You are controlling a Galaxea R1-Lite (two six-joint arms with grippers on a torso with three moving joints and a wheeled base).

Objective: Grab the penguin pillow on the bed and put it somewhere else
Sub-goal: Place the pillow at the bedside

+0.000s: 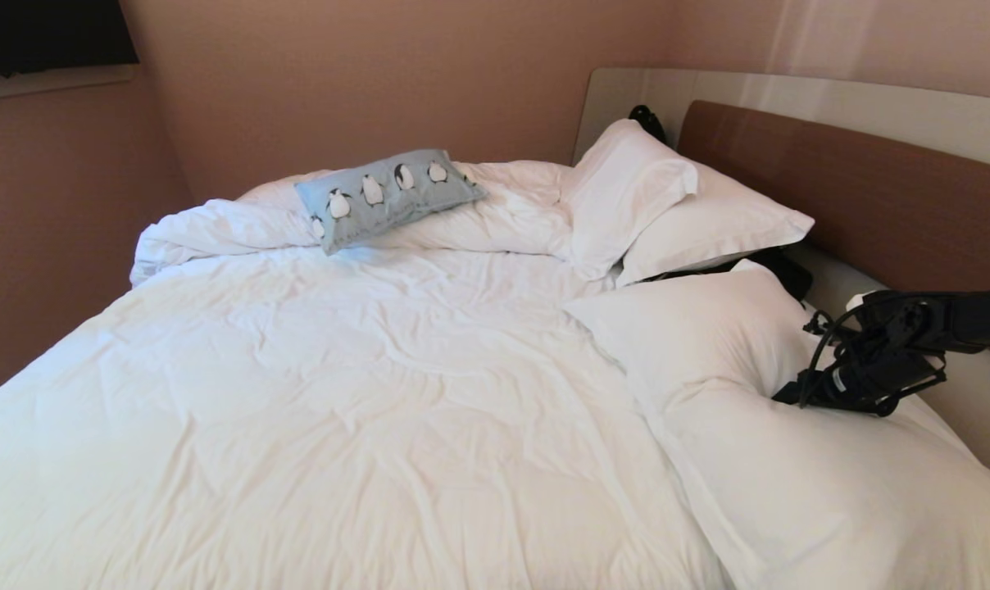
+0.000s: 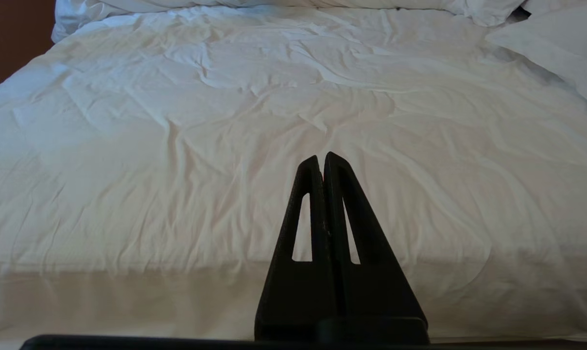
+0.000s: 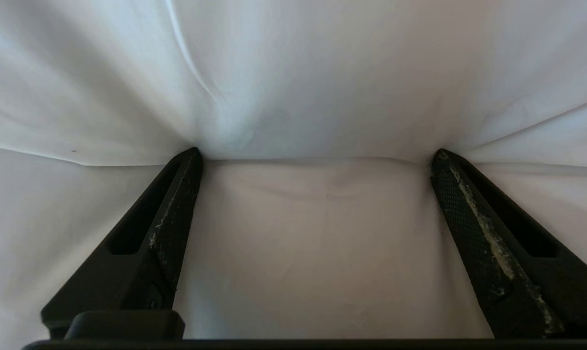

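Note:
The penguin pillow (image 1: 388,195), light blue with a row of black-and-white penguins, lies on the bunched duvet at the far left back of the bed (image 1: 339,393). My right gripper (image 1: 780,397) is far from it, at the bed's right side. In the right wrist view the right gripper (image 3: 315,155) is open wide, and both fingertips (image 3: 191,158) press into the white cloth of a large pillow (image 1: 708,336), with nothing held. My left gripper (image 2: 322,158) is shut and empty above the near edge of the duvet (image 2: 225,121). It is outside the head view.
Two more white pillows (image 1: 626,188) (image 1: 712,221) lean against the brown headboard (image 1: 872,188). Dark items show behind them (image 1: 647,119) and under them (image 1: 786,270). Another white pillow (image 1: 831,500) lies at the near right. Walls close in at the left and back.

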